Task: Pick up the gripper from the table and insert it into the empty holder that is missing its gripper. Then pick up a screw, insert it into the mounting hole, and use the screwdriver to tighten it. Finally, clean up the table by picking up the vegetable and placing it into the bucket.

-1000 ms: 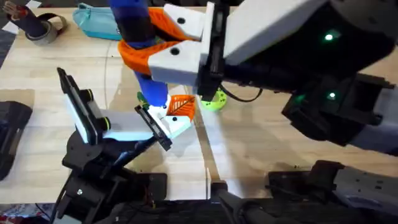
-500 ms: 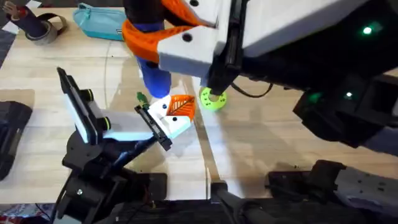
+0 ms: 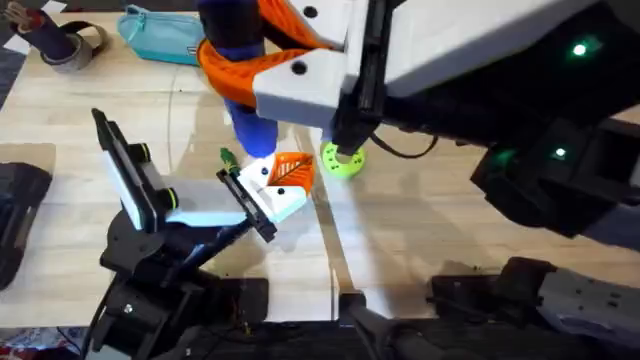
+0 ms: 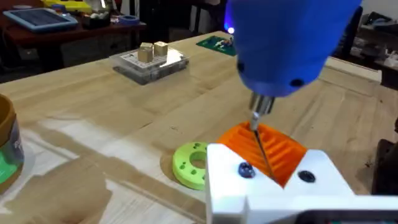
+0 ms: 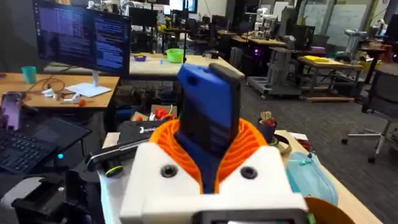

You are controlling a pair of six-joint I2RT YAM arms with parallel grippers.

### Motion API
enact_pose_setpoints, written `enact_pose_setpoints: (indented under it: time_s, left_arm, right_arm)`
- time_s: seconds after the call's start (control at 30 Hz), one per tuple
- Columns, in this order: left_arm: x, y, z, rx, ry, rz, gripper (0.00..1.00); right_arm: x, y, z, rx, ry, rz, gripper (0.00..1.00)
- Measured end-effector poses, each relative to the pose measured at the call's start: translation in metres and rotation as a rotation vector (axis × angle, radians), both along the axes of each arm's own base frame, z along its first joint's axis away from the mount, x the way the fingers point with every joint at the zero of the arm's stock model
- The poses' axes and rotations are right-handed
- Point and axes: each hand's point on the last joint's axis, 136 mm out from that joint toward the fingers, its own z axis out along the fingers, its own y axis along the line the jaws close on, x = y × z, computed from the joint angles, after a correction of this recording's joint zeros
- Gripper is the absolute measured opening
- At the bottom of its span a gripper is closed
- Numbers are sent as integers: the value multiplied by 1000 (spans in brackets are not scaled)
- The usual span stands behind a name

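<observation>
The white-and-orange gripper (image 3: 282, 180) sits at the end of my left arm, its orange lattice facing away from the arm; in the left wrist view the gripper (image 4: 273, 177) shows two dark screw heads on its white face. The blue screwdriver (image 3: 248, 122) points down at it, and its thin metal tip (image 4: 263, 138) rests against the lattice near the screws. My right gripper (image 3: 268, 62) is shut on the screwdriver (image 5: 208, 118), with orange ribbed pads on both sides of it. The tan bucket (image 4: 7, 146) with a green band stands at the edge of the left wrist view.
A lime-green disc with holes (image 3: 342, 160) lies just right of the part. A small green object (image 3: 226, 157) lies to its left. A teal pouch (image 3: 165, 35) and a tape roll (image 3: 70, 45) sit at the far left. A clear box with blocks (image 4: 149, 62) stands farther off.
The right arm with the screwdriver has lifted and shifted right over the last second, then held nearly still. The left arm and the white-and-orange part have not moved.
</observation>
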Motion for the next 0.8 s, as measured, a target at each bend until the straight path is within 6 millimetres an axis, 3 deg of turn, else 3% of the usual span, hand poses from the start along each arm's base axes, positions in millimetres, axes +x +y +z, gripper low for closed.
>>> enact_pose_setpoints:
  time_s: [0.3, 0.8]
  left_arm:
    - [0, 0, 0, 0, 0, 0, 9]
    - [0, 0, 0, 0, 0, 0, 9]
  right_arm:
    - [6, 7, -14, -28, 22, -1, 71]
    - [7, 8, -14, -24, 49, 5, 71]
